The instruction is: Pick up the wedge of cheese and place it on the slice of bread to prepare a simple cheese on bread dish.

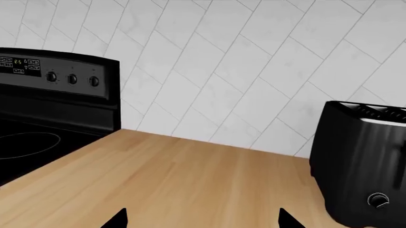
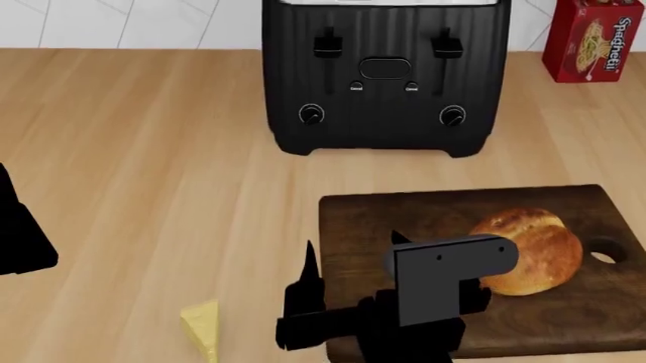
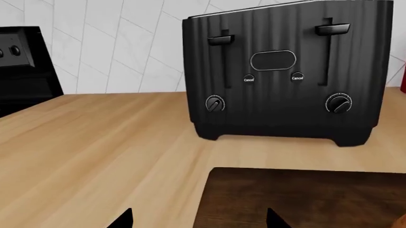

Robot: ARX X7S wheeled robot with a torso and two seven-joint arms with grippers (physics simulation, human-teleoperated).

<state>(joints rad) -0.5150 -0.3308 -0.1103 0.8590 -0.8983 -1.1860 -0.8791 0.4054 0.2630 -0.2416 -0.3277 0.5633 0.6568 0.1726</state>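
In the head view the wedge of cheese [image 2: 202, 330], pale yellow, lies on the wooden counter near the front edge. The slice of bread [image 2: 530, 249] is a round golden-brown roll resting on a dark cutting board [image 2: 404, 215]. My right gripper [image 2: 353, 243] is open over the board's left edge, to the right of the cheese and left of the roll, with nothing between its fingers. In the right wrist view, the right gripper [image 3: 199, 219] spans the board's edge [image 3: 304, 199]. My left gripper [image 1: 203, 221] is open over bare counter, far to the left. Neither wrist view shows the cheese.
A black toaster [image 2: 383, 76] stands behind the board and shows in both wrist views [image 3: 285, 71] [image 1: 362, 166]. A red spaghetti box [image 2: 591, 38] stands at the back right. A black stove [image 1: 51, 109] adjoins the counter on the left, against a white tiled wall.
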